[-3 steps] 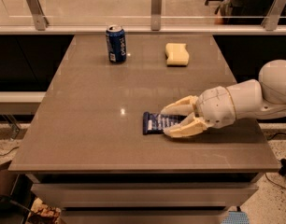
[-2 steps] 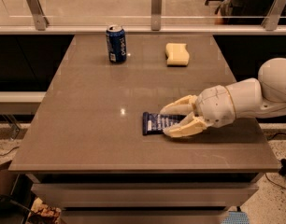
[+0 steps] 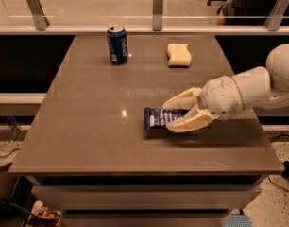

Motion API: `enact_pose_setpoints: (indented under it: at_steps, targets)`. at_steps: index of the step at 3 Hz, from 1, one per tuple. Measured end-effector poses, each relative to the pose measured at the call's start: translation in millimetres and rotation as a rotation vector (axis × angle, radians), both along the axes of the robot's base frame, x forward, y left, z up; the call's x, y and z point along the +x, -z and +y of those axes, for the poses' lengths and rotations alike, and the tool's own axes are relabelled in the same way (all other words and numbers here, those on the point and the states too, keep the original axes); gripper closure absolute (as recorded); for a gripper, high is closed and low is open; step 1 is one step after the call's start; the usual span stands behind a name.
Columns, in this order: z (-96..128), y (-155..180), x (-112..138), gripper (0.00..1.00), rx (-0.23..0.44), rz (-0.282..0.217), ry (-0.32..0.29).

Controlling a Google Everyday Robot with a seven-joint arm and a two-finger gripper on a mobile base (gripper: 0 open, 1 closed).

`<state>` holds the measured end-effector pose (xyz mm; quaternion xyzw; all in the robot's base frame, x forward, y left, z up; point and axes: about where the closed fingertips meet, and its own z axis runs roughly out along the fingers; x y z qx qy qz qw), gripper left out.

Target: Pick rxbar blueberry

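The rxbar blueberry (image 3: 156, 117) is a flat dark-blue wrapped bar with pale print. It is held just above the brown table (image 3: 88, 126), right of the middle and towards the front. My gripper (image 3: 167, 115) reaches in from the right, low over the table. Its two cream fingers (image 3: 184, 98) are closed, one on the far side and one on the near side of the bar's right end. The near finger covers part of the bar. The bar is just off the table.
A blue soda can (image 3: 117, 44) stands upright at the back left. A pale yellow sponge block (image 3: 178, 54) lies at the back, right of the can. A glass railing with metal posts (image 3: 157, 6) runs behind the table. The table's front edge is some way in front of the bar.
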<state>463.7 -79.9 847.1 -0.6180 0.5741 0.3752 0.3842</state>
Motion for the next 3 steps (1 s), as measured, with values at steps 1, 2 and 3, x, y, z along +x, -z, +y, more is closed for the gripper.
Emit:
enact_pose_setpoints:
  at_steps: [1,2,3]
  targets:
    - [-0.3,-16.7,-1.1,1.00,-0.006,0.009,-0.010]
    - [0.9,-36.0,-3.7,1.00,-0.023,0.010,-0.015]
    - [1.4,-54.3,-8.1,1.00,-0.040,-0.004,-0.008]
